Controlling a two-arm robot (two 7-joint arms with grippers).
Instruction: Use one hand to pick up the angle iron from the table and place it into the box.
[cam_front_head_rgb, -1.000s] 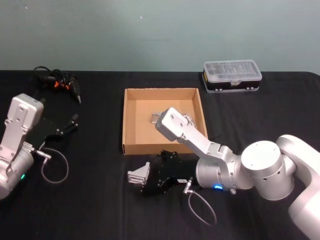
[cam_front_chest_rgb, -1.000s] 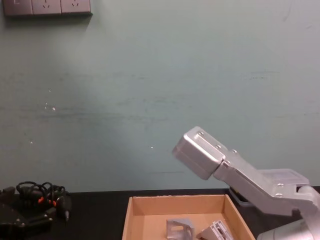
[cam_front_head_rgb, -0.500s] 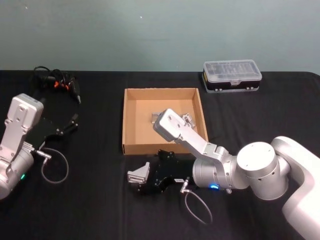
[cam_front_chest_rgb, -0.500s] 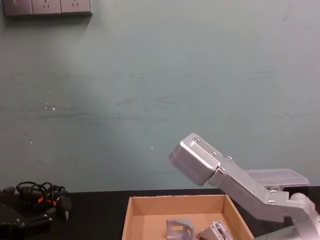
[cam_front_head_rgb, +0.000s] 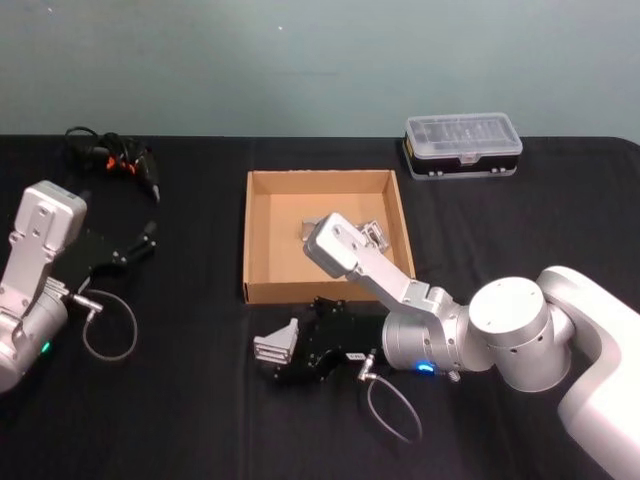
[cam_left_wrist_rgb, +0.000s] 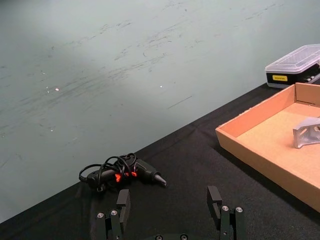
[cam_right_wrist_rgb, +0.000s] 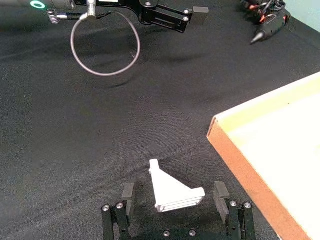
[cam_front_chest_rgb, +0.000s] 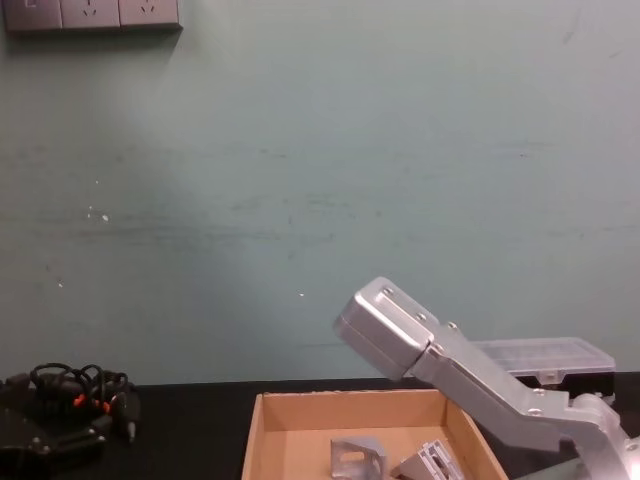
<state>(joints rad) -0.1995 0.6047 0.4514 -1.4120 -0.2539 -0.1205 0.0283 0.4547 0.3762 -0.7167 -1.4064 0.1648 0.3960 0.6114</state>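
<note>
Pale green wall backs the matte black table (cam_front_head_rgb: 180, 400), with the open tan cardboard box (cam_front_head_rgb: 300, 292) near its middle. The right gripper (cam_front_head_rgb: 285, 352) sits low over the table just in front of the box's near wall, towards its left corner. In the right wrist view its jaws are spread wide on either side of the angle iron (cam_right_wrist_rgb: 172, 190), with a gap on each side, so they grip nothing. That light grey angle iron (cam_front_head_rgb: 275, 347) lies on the table outside the box, close to its front wall (cam_right_wrist_rgb: 240, 160). Two grey brackets (cam_front_head_rgb: 311, 232) already lie inside the box, on the far part of its floor. The left gripper (cam_front_head_rgb: 148, 243) is out at the table's left side, well apart from the box, its jaws wide open and empty in the left wrist view (cam_left_wrist_rgb: 170, 200). A black glue gun (cam_front_head_rgb: 115, 160) with a coiled cord lies at the far left, and a clear-lidded case (cam_front_head_rgb: 463, 145) stands beyond the box's right corner.
</note>
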